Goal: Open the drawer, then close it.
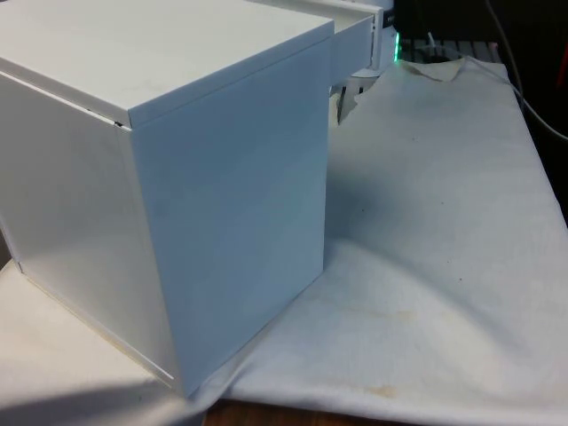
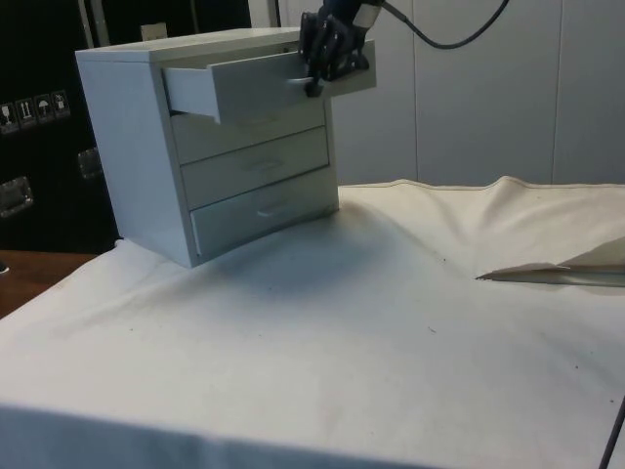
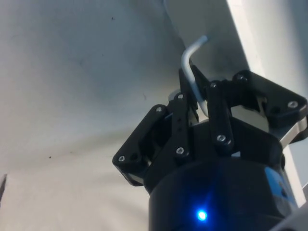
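White chest [image 2: 195, 147] with four drawers sits on the cloth [image 2: 371, 332], toward the side view's left, near the dark cabinets [image 2: 39, 117]. In the front view the chest [image 1: 177, 177] turns its blank back and side to the camera and takes up the left and centre.

Top drawer [image 2: 249, 86] is pulled out partway, its front well forward of the three lower fronts, which sit flush and shut. In the front view the drawer [image 1: 352, 46] pokes out past the chest's far corner, at the top of the frame.

Gripper [image 2: 314, 83] is at the top drawer's front, black fingers closed around the handle [image 2: 301, 83] (a bent metal bar). The wrist view shows it best: the handle [image 3: 190, 62] curves up out of the clamped fingers [image 3: 180, 120], with the gripper [image 3: 195, 103] pinching the bar tight against the drawer front [image 3: 269, 43].

A black cable [image 2: 444, 39] loops from the gripper off to the side view's right.

Cloth is wrinkled, with a few small dark specks. A folded-up edge of cloth [image 2: 557, 269] lies at the side view's right, well apart from the chest. In the front view the cloth [image 1: 444, 248] covers the table on the right, with a raised crease near the far edge.
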You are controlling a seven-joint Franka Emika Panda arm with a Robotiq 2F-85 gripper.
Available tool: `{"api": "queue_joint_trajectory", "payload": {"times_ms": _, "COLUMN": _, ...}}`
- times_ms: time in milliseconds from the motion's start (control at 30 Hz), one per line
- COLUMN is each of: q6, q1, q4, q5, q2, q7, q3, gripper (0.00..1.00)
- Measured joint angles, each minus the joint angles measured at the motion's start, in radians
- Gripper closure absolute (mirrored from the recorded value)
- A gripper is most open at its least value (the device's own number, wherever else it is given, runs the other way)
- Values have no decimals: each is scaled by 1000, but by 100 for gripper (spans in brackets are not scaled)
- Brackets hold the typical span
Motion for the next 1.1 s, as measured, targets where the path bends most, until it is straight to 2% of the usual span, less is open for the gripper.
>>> {"api": "queue_joint_trajectory", "payload": {"times_ms": 567, "q6": -4, "q1": -8, "q4": -74, "q5": -25, "q2": -90, "q7": -6, "q3": 0, "gripper": 100}}
{"api": "queue_joint_trajectory", "payload": {"times_ms": 867, "q6": -4, "q1": -9, "q4": -90, "q5": -32, "q2": -109, "q7": 2, "q3": 2, "gripper": 100}}
{"api": "queue_joint_trajectory", "payload": {"times_ms": 933, "q6": -4, "q1": -9, "q4": -90, "q5": -32, "q2": -109, "q7": 4, "q3": 4, "gripper": 97}}
{"api": "queue_joint_trajectory", "payload": {"times_ms": 1000, "q6": -4, "q1": -9, "q4": -93, "q5": -32, "q2": -109, "q7": 10, "q3": 8, "gripper": 88}}
{"api": "queue_joint_trajectory", "payload": {"times_ms": 1067, "q6": -4, "q1": -9, "q4": -97, "q5": -32, "q2": -111, "q7": 17, "q3": 12, "gripper": 78}}
{"api": "queue_joint_trajectory", "payload": {"times_ms": 1100, "q6": -4, "q1": -9, "q4": -98, "q5": -32, "q2": -111, "q7": 18, "q3": 12, "gripper": 68}}
